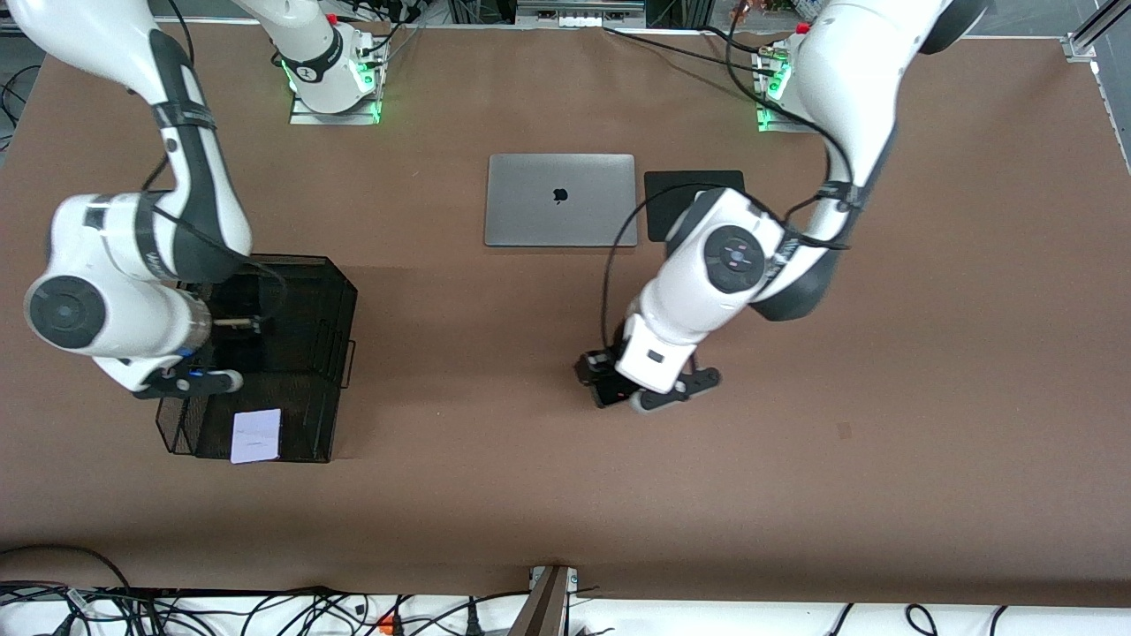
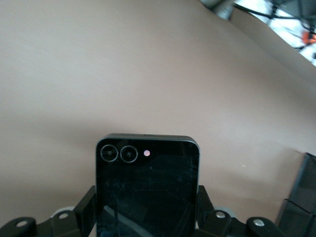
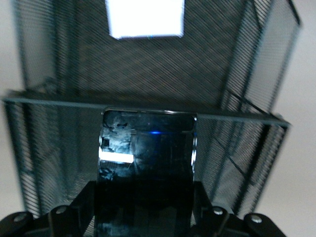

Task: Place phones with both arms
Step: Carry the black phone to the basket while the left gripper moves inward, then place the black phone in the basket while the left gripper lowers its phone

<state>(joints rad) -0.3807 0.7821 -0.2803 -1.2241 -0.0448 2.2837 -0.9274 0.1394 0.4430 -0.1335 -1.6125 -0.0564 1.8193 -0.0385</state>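
The right gripper (image 3: 143, 217) is clamped on the long black phone (image 3: 147, 168) by its long sides, over the black mesh tray (image 1: 340, 305) that sits toward the right arm's end of the table (image 1: 495, 495). In the right wrist view the phone's long axis runs straight out from the fingers, its free short end pointing along the tray toward the white card (image 1: 256, 435). That card lies at the tray's edge nearest the front camera, a little askew to the tray walls.

The left gripper (image 2: 148, 222) is shut on the small black folded phone (image 2: 148, 187) over bare table near the middle, held by its two sides. Its camera end, with two lenses at one corner, points away from the fingers.

A closed laptop (image 1: 561, 200) and a black pad (image 1: 671, 199) lie side by side toward the robots' bases, well apart from the tray. Bare table lies open all round the left gripper.
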